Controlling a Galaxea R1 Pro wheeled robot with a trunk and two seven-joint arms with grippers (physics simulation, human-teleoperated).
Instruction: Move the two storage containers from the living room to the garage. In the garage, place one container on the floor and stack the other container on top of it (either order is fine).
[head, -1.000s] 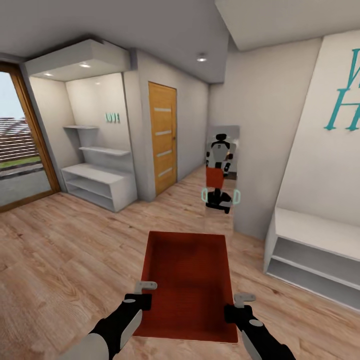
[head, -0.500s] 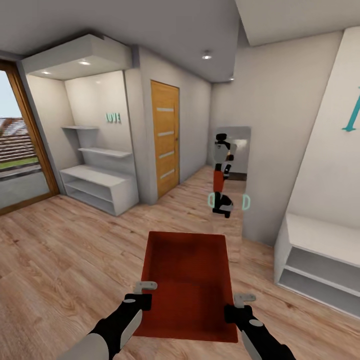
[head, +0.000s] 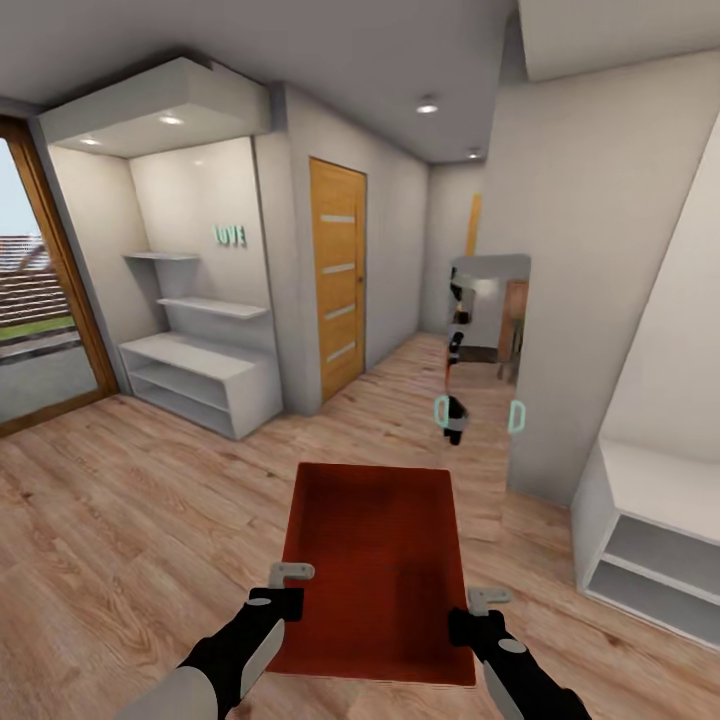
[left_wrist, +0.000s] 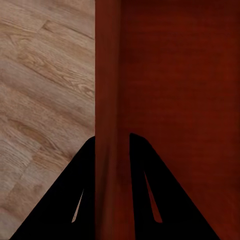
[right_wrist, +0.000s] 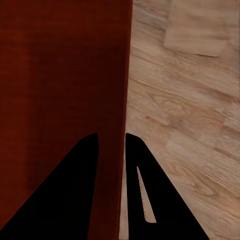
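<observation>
Since the earlier frame the head camera has swung, sliding the mirror (head: 487, 345) rightward; the red bin (head: 375, 560) hangs between both pincers. Left pincer (left_wrist: 112, 145) clamps one bin wall; right pincer (right_wrist: 111, 140) clamps the opposite wall above wood floor (right_wrist: 190, 130).

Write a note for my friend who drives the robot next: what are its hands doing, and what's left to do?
Left hand: shut on the bin's left wall, one finger on each side of it, as the left wrist view shows.
Right hand: shut on the bin's right wall in the same way.
The bin is held level in front of the robot, above the wood floor, and is empty.
Place: a room with white shelves and a wooden door, with a hallway ahead.
Done: one bin picked up.
Left: carry it to the garage, set it on the floor, then fetch the second bin and stack it.
</observation>
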